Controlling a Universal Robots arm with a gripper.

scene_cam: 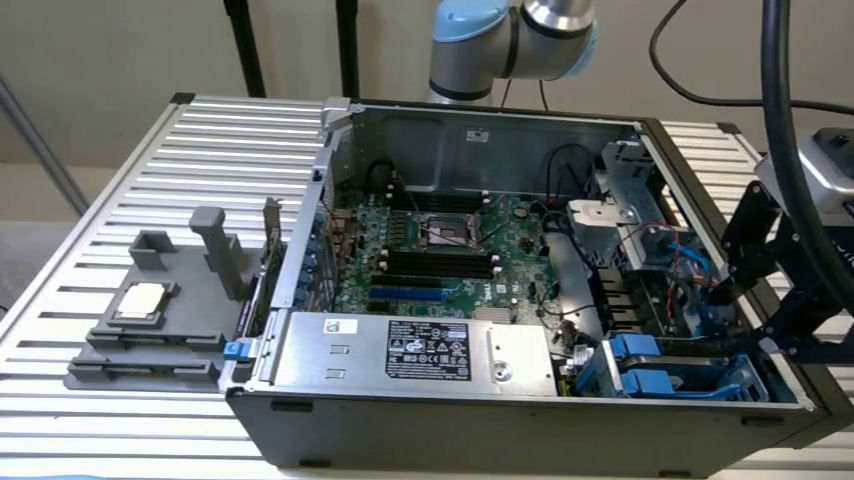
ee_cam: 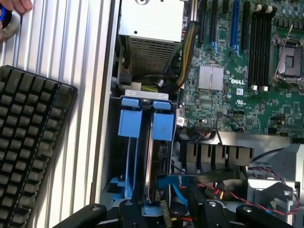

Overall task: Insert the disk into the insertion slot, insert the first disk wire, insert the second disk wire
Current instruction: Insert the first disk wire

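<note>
The gripper (ee_cam: 168, 214) is hovering with its jaws spread wide, gripping nothing, over the case (scene_cam: 534, 430) corner. There the disk (ee_cam: 160, 159) is sitting edge-on inside the insertion slot (ee_cam: 142, 95), close to the case wall. Red and blue cables (ee_cam: 178, 190) are crowding the room beside it. The motherboard (ee_cam: 237, 57) is showing "DELL" in white. The power supply (scene_cam: 427, 350) is carrying a label I cannot read. A keyboard (ee_cam: 28, 142) is lying on the desk (ee_cam: 71, 47) near the case edge.
</note>
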